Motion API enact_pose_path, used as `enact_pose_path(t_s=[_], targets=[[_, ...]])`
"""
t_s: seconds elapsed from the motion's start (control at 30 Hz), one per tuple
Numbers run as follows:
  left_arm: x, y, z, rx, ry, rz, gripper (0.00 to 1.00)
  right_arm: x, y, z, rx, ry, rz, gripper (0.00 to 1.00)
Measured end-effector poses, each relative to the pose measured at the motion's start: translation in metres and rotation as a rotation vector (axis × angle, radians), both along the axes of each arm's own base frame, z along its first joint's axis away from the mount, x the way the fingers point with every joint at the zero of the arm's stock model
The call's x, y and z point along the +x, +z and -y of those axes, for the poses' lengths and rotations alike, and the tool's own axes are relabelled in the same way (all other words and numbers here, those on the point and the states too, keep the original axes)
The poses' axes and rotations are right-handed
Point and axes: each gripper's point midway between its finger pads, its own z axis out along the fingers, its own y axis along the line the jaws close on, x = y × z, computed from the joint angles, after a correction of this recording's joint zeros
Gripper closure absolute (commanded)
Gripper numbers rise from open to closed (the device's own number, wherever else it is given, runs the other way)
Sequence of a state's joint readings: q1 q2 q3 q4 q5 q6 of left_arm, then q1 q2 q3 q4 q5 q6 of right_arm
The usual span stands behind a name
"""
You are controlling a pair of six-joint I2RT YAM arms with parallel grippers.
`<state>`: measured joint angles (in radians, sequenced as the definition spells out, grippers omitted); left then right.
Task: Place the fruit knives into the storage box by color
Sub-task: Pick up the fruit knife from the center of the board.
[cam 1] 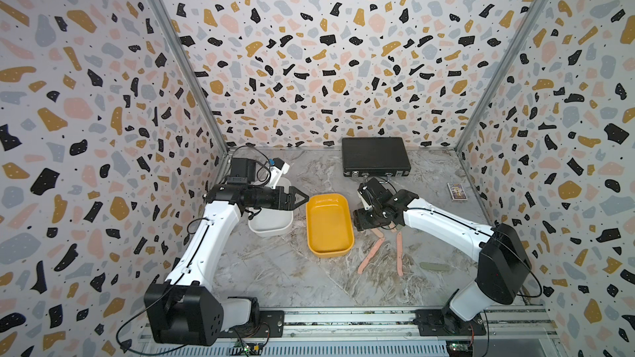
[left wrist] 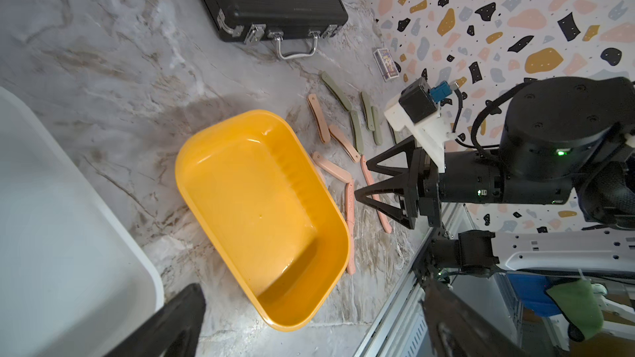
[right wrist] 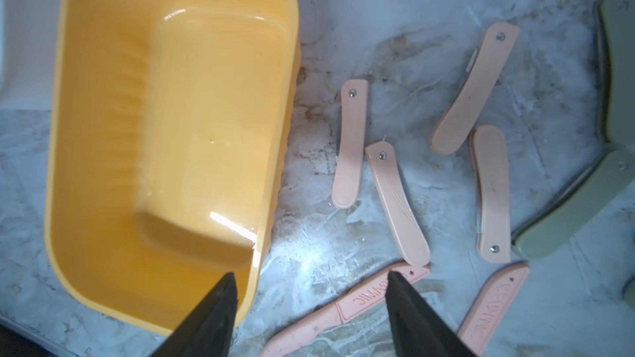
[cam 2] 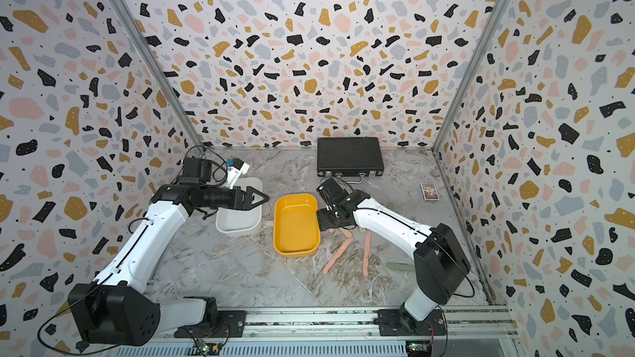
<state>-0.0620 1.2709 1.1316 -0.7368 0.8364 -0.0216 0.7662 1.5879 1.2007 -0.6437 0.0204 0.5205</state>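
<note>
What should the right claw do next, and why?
Probably centre the right claw over the unfolded pink knife nearest it: the jaws stand open and empty, and the yellow tub alongside holds no knives.

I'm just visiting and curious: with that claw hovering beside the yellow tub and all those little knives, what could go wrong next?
The right gripper hangs open with one finger right at the yellow tub's rim; lowering there might strike and shove it. Two pink knives touch, so lifting one could drag its neighbour. A green knife lies close by, inviting a colour mix-up.
</note>
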Motion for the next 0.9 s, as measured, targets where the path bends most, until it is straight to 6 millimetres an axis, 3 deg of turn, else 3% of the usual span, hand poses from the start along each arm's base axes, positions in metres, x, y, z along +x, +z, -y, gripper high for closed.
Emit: enact_pose_path(t_s=[0.1, 0.4, 0.57, 0.9], targets=[[-0.006, -0.010, 0.001, -0.006, -0.004, -0.024, 0.01, -0.013, -0.014, 0.014, -0.032, -0.017, -0.031, 0.30], [-0.007, -0.005, 0.005, -0.038, -0.029, -0.011, 0.01, -0.052, -0.041, 0.050, -0.059, -0.106, -0.106, 0.31], [-0.006, -0.007, 0.006, -0.046, -0.035, -0.022, 0.01, -0.065, -0.054, 0.045, -0.071, -0.117, -0.133, 0.32], [-0.007, -0.008, 0.008, -0.051, -0.043, -0.023, 0.01, -0.072, -0.069, 0.031, -0.089, -0.130, -0.144, 0.34]])
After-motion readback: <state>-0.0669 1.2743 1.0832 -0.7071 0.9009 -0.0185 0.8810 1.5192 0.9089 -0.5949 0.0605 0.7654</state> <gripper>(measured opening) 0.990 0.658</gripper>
